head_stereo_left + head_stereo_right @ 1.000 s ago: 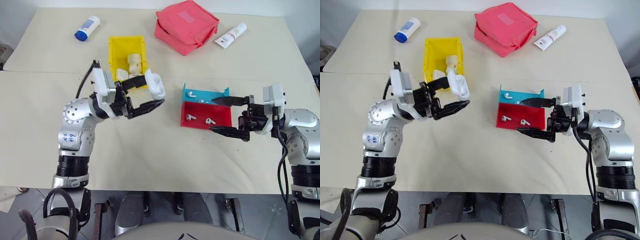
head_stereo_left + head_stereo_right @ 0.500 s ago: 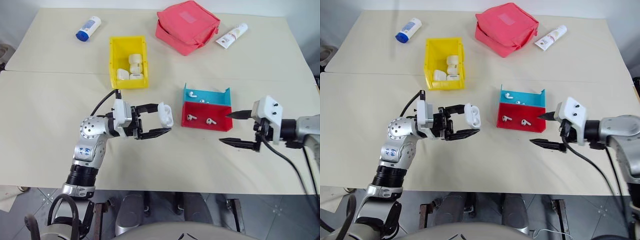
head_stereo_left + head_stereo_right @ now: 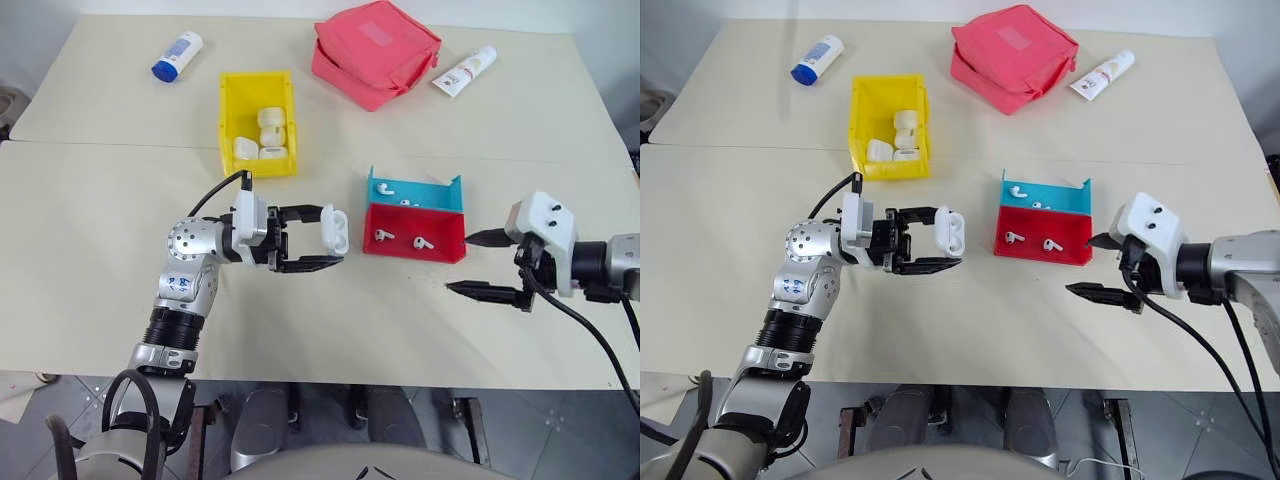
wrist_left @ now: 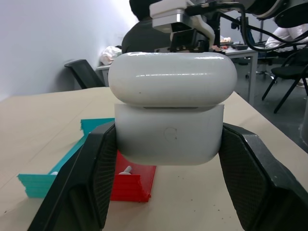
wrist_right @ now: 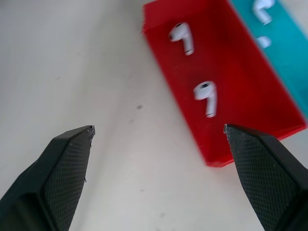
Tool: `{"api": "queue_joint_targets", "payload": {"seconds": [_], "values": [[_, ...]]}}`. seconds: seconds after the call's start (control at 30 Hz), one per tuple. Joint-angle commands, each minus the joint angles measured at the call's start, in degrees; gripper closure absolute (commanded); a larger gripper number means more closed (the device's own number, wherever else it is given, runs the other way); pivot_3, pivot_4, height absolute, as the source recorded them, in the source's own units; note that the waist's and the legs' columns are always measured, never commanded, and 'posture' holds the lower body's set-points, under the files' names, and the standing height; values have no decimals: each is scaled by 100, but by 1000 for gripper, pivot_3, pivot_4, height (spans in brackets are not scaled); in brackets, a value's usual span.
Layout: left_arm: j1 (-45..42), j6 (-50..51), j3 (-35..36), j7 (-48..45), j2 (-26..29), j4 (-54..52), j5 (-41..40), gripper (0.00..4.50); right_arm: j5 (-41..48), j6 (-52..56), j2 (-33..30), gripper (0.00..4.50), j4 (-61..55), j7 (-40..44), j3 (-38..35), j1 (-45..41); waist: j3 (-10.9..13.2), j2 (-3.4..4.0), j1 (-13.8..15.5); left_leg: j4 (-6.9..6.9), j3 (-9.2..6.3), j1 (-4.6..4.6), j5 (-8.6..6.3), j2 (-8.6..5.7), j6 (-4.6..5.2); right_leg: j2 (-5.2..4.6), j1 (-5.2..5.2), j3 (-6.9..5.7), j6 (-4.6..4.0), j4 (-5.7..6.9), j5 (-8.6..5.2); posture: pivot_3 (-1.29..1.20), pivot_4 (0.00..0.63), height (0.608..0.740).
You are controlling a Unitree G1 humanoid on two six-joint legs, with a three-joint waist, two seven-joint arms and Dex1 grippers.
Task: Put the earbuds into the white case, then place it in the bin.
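Observation:
My left gripper [image 3: 325, 238] is shut on the white case [image 3: 333, 228], holding it above the table just left of the trays. The case's lid [image 4: 172, 77] stands open. Two earbuds [image 3: 383, 235] [image 3: 422, 242] lie in the red tray [image 3: 445, 251], and more white earbuds [image 3: 382, 187] lie in the blue tray [image 3: 440, 195] behind it. My right gripper [image 3: 458, 263] is open, empty and tilted down, just right of the red tray. Its wrist view shows both earbuds [image 5: 183, 36] [image 5: 206, 96] ahead of the fingertips. The yellow bin [image 3: 230, 110] stands farther back on the left.
Several white cases lie inside the yellow bin. A pink pouch [image 3: 373, 52] sits at the back centre, a white tube [image 3: 462, 71] to its right and a blue-capped bottle [image 3: 175, 56] at the back left. The trays lie between the grippers.
My left gripper has sunk and swung right with the case, towards the trays. My right gripper has drawn back to the right, off the trays, and tipped downward.

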Motion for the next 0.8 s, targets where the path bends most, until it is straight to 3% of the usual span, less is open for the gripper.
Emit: {"api": "queue_joint_targets", "payload": {"seconds": [0.03,0.3,0.4,0.5,0.8], "values": [[-91,-97,80,19,-72,-79,-83,1727,-121,279,-76,0,-197,-204,392,-381,0,0,-3,0,-2,0,0,0,0,0,0,-1,0,-1,0,0,150,740],[18,-175,51,94,-149,-152,-33,1727,-231,1847,170,0,104,-576,1770,-1969,0,0,-29,8,-16,-17,1,0,0,-7,-6,-3,0,-1,0,0,150,740],[47,-189,37,133,-173,-194,-12,1727,-356,2092,291,568,255,-737,2073,-2350,0,1,-19,11,-36,-34,2,0,-3,-8,-8,-3,0,-5,0,0,150,740],[48,-185,42,163,-179,-216,-17,1727,-469,2211,324,1543,317,-775,2362,-2606,0,1,-5,15,-58,-59,4,-12,-2,-9,-13,-30,0,-9,0,0,150,740],[90,-145,6,161,-207,-285,-71,1727,-582,2444,353,1543,400,-743,2765,-3051,0,1,-17,15,-65,-63,9,-27,9,0,-11,-73,3,-8,2,0,150,740]]}}
